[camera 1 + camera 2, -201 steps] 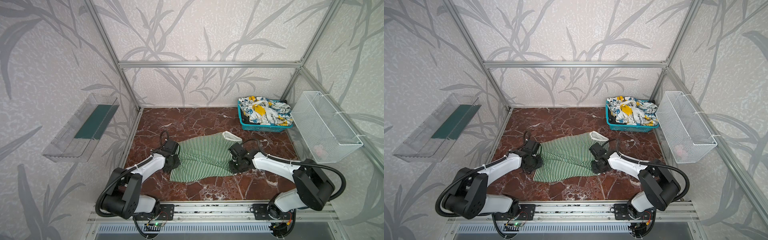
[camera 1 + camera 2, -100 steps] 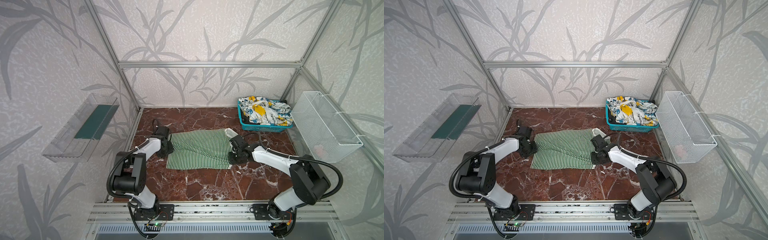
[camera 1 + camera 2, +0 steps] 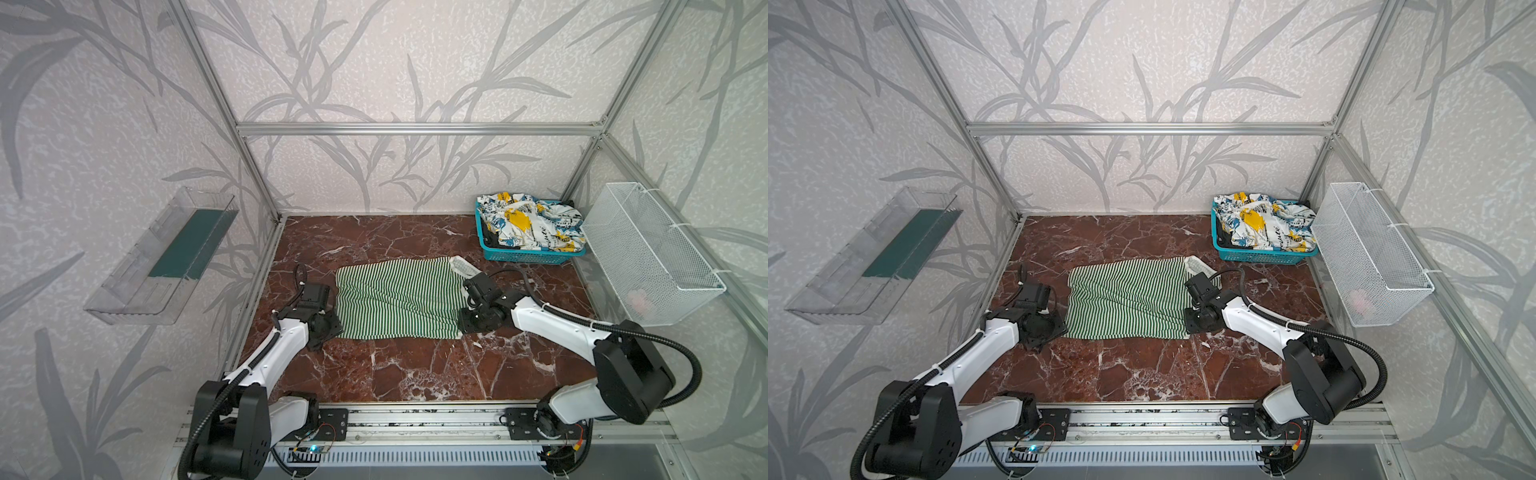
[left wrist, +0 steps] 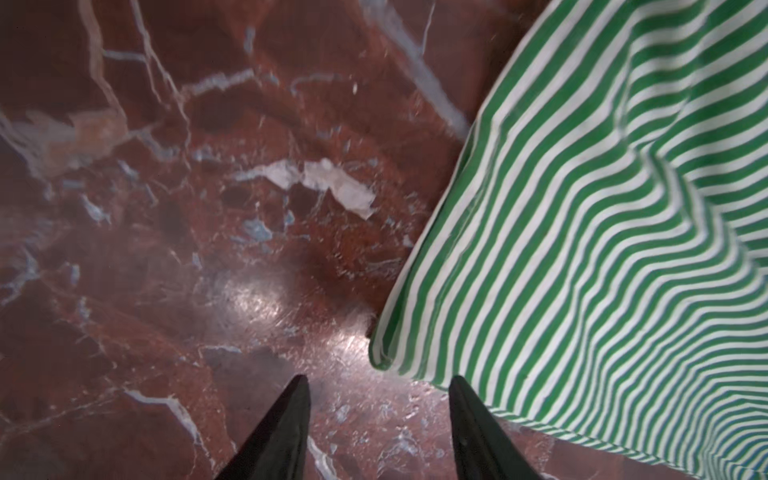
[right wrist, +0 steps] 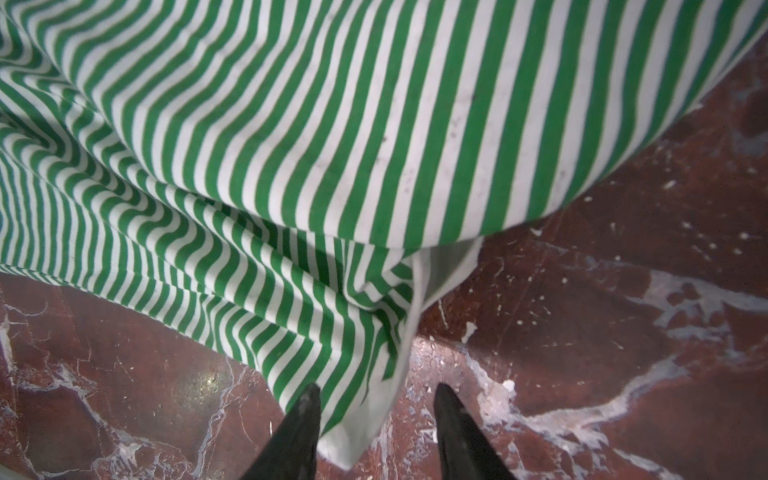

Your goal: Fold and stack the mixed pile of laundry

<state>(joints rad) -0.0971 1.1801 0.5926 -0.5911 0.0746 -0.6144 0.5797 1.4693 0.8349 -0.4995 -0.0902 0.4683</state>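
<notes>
As the striped garment [image 3: 397, 299] lies doubled and flat on the table [image 3: 415, 374] in both top views, one fold is judged complete. A further fold is called for, with both near corners gripped. The left gripper [image 3: 327, 330] and right gripper [image 3: 473, 323] are stationed at those corners. The printed garment [image 3: 532, 224] is contained in the teal basket [image 3: 523, 255].

In the left wrist view, the jaws are seen parted and empty, the corner just beside one fingertip [image 4: 469, 399].

In the right wrist view, the jaws are likewise parted, the white-edged corner lying ungripped between them.
</notes>
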